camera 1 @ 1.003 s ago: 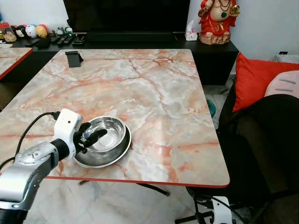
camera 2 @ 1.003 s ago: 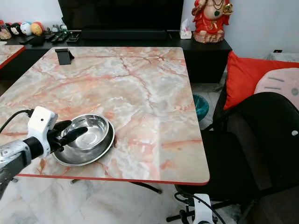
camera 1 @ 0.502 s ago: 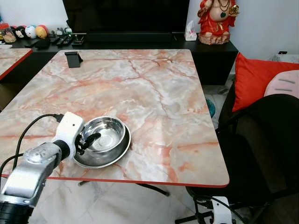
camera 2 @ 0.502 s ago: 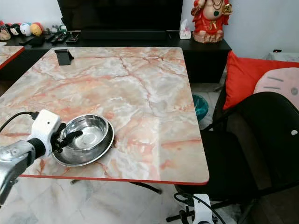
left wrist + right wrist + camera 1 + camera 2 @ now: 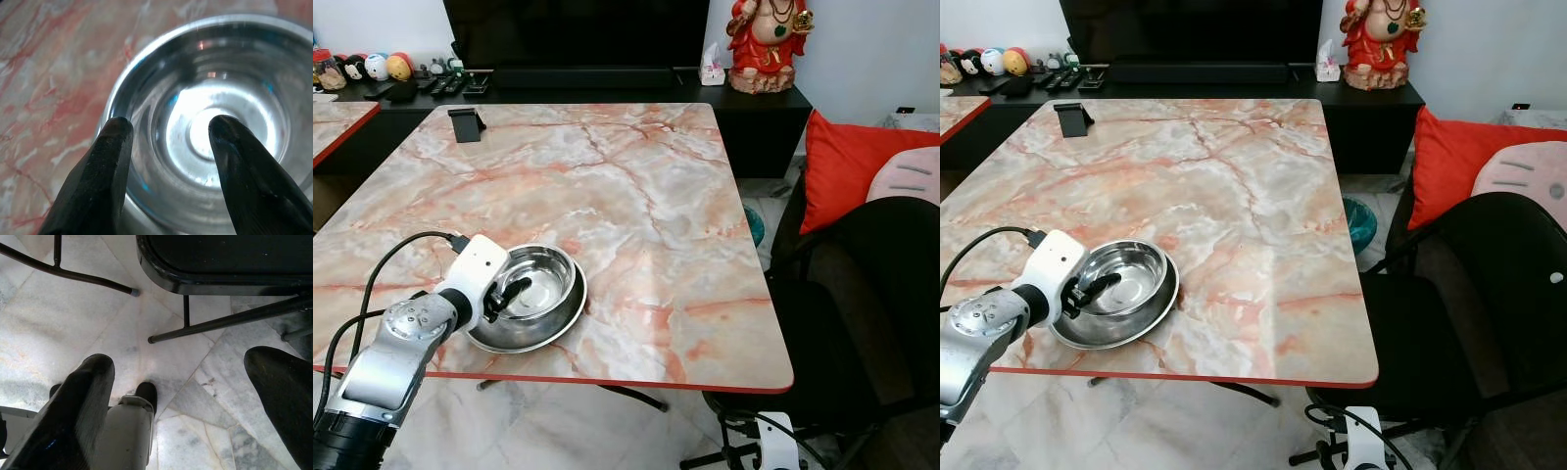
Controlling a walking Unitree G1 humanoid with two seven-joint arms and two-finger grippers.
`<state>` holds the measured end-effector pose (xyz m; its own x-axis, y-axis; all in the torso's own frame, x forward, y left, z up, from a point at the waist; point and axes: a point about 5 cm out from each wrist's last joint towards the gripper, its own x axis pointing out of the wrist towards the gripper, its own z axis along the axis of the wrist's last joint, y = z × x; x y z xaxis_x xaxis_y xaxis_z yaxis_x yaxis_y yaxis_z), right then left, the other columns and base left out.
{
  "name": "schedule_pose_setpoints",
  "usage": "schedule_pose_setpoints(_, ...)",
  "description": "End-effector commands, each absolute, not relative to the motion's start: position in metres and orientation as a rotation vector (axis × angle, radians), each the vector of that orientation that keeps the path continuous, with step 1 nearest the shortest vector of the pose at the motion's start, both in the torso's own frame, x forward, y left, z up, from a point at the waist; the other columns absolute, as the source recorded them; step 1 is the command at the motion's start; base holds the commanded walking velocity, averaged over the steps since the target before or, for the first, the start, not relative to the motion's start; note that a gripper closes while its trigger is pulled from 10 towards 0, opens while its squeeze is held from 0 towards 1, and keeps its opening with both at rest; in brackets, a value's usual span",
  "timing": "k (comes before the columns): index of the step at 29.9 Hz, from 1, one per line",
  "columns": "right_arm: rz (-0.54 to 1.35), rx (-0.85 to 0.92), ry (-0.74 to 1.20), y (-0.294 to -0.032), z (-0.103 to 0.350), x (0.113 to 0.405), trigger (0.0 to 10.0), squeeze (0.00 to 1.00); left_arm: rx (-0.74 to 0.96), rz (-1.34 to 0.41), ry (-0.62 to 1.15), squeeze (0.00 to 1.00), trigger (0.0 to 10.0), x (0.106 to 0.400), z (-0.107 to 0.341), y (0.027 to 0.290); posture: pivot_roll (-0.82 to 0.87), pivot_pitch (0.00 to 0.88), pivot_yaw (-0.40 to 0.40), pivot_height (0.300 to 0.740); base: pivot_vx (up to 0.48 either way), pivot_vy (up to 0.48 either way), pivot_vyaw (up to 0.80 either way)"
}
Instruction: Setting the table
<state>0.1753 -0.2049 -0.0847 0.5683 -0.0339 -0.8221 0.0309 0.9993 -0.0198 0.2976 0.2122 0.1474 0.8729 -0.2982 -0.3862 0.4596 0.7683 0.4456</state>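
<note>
left gripper (image 5: 168, 128) sitting over the round shiny steel bowl's (image 5: 540, 284) rim, fingers apart | pink marble table (image 5: 636, 186) | right gripper (image 5: 195, 377) hanging over floor, fingers spread

Steel bowl's (image 5: 543, 290) near-left rim hidden behind the left hand (image 5: 506, 294).

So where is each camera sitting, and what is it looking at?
Left eye and right eye views: on the head, looking down at the marble table; the left arm shows, its left gripper at the steel bowl.
Left wrist view: along its open black fingers into that same bowl.
Right wrist view: hanging low, facing the tiled floor and chair legs, between the right gripper's open fingers.
</note>
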Motion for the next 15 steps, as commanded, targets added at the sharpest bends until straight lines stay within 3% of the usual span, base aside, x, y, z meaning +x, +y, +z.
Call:
schedule_pose_setpoints(1, -0.036, -0.005, 0.967, -0.2044, -0.0843, 0.1766, 10.0, 0.00, 0.595, -0.425, 0.303, 0.00, 10.0, 0.2999, 0.1477, 0.2126, -0.05, 0.000, 0.030, 0.720, 0.000, 0.000, 0.00)
schedule_pose_setpoints(15, -0.037, -0.004, 0.967, -0.2041, -0.0843, 0.1768, 10.0, 0.00, 0.668, -0.420, 0.300, 0.00, 10.0, 0.3023, 0.1499, 0.2136, -0.04, 0.000, 0.030, 0.720, 0.000, 0.000, 0.00)
